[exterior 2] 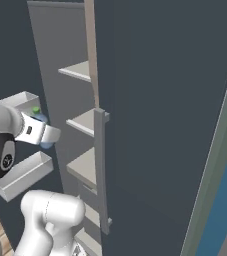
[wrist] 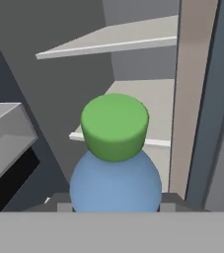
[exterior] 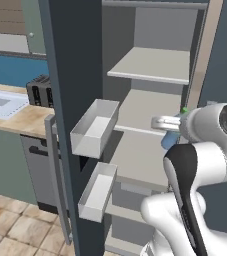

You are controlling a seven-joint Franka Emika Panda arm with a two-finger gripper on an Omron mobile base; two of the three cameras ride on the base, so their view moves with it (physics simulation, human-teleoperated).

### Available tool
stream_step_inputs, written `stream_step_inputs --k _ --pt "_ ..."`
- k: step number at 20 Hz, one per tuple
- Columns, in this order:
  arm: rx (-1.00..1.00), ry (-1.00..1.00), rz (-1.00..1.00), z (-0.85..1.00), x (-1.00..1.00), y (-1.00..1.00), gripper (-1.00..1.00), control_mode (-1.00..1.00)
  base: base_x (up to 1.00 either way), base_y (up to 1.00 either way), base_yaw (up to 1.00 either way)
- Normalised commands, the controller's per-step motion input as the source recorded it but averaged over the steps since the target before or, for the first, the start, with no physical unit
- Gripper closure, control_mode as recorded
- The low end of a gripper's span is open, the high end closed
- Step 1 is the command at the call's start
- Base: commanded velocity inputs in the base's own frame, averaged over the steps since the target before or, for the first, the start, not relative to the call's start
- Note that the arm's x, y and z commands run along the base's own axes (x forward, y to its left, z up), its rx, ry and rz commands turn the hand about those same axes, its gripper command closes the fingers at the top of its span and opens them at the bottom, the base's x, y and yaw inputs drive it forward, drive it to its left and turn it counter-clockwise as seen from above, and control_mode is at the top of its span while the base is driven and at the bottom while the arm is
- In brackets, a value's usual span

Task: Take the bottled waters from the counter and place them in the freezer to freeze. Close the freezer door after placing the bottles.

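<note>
Clear blue bottle [wrist: 115,183], green cap [wrist: 114,126], upright between fingers [wrist: 168,199]

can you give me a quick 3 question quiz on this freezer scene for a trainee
1. Multiple choice: what colour is the cap of the bottle in the tool? A) grey B) green C) red
2. True or false: the freezer door stands open, its white inner bins showing.
3. Fill in: in the left base view, the black toaster sits on the ___ to the left of the door.

Key:
1. B: the green cap tops a clear blue body.
2. True: the pale shelves of the freezer are exposed.
3. Counter.
</note>
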Motion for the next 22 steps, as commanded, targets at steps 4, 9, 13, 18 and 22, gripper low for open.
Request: stream_step_inputs --k 4,9,13,18,22 --pt "0.00 -0.03 0.00 0.00 0.25 -0.01 1.00 -1.00 0.00 0.00 0.00" --pt "0.00 0.00 0.00 0.00 0.35 0.00 1.00 -1.00 0.00 0.00 0.00" --pt "0.00 0.00 0.00 0.00 0.31 0.00 1.00 -1.00 0.00 0.00 0.00" --pt "0.00 0.00 0.00 0.00 0.36 0.00 1.00 -1.00 0.00 0.00 0.00" --pt "0.00 -0.01 0.00 0.00 0.31 0.00 1.00 -1.00 0.00 0.00 0.00"
